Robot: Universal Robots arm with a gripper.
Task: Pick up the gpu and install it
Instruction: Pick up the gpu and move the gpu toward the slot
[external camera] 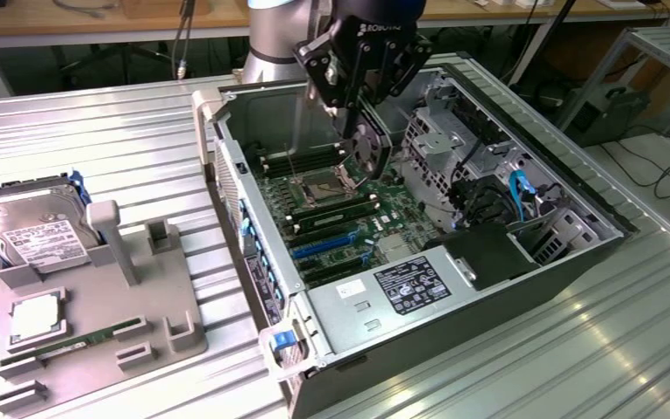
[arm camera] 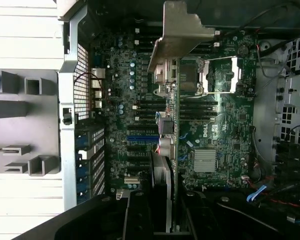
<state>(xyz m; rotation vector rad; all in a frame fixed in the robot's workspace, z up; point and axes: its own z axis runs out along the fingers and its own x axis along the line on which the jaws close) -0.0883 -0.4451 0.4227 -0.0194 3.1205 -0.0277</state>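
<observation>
The gpu [external camera: 368, 150], a thin dark card, hangs edge-down from my gripper [external camera: 356, 109], which is shut on its upper edge. It hovers over the motherboard [external camera: 335, 209] inside the open computer case [external camera: 221, 131], above the CPU socket area and apart from the board. In the wrist view the gpu [arm camera: 172, 125] shows edge-on with its pale metal bracket [arm camera: 182, 30] at the far end, held in my gripper [arm camera: 162, 200]. Blue expansion slots [external camera: 324, 246] [arm camera: 142, 137] lie on the board nearer the case's rear wall.
A grey fixture tray [external camera: 91, 297] at the exterior view's left holds a silver hard drive [external camera: 38, 231], a CPU [external camera: 35, 316] and a green memory stick [external camera: 73, 345]. The power supply [external camera: 399, 288] and drive cages [external camera: 487, 175] crowd the case. Ribbed metal table [external camera: 591, 349] all around.
</observation>
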